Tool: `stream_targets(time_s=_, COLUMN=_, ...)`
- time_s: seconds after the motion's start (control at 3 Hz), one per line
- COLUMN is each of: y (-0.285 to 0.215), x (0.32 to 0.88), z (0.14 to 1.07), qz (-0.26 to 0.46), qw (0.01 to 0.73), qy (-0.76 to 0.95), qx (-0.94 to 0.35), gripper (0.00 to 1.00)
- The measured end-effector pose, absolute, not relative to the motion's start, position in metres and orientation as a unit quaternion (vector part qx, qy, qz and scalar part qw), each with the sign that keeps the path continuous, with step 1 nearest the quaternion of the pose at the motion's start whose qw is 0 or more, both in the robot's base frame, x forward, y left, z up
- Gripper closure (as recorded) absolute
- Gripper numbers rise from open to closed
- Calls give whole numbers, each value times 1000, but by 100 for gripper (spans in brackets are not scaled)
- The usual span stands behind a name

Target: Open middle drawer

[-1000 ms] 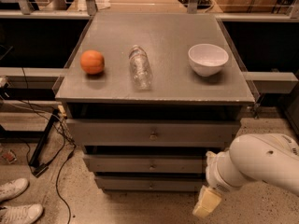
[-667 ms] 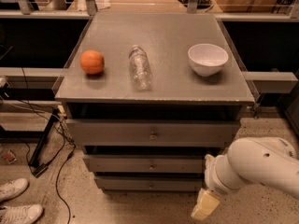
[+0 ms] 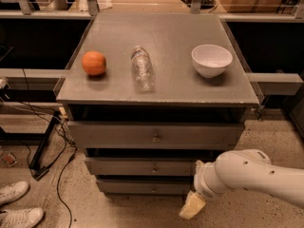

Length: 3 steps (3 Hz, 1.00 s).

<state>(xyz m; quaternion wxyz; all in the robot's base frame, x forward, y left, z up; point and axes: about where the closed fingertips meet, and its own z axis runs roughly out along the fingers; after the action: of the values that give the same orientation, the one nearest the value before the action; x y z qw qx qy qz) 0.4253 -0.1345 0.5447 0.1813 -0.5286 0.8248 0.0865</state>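
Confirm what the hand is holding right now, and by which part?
Nothing. The hand hangs low at the cabinet's right front, below the middle drawer, clear of its knob.

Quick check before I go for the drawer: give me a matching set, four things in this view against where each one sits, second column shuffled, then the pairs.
Column one:
1. orange
2. bottle
3. bowl
4. gripper

Column two:
A. lower than the middle drawer, towards its right end in view
B. on the cabinet top, left side of view
C. on the cabinet top, right side of view
D. lying on its side, centre of the cabinet top

Pairs: 1-B, 2-D, 3-C, 4-A.
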Motion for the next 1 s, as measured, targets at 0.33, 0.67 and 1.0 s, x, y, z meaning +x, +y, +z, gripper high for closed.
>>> stream_targets(time_s=0.33, y=-134, x=425, z=545, qz=87, qw=181, qy=825, qx=-529, gripper=0)
stream_targets(time_s=0.67, y=-127, x=426, z=524, qz=96, qw=190, qy=824, qx=-525, gripper=0)
stream_targets(time_s=1.0, y=-116, x=444, z=505, qz=105, qw=208, qy=823, qx=-517, gripper=0)
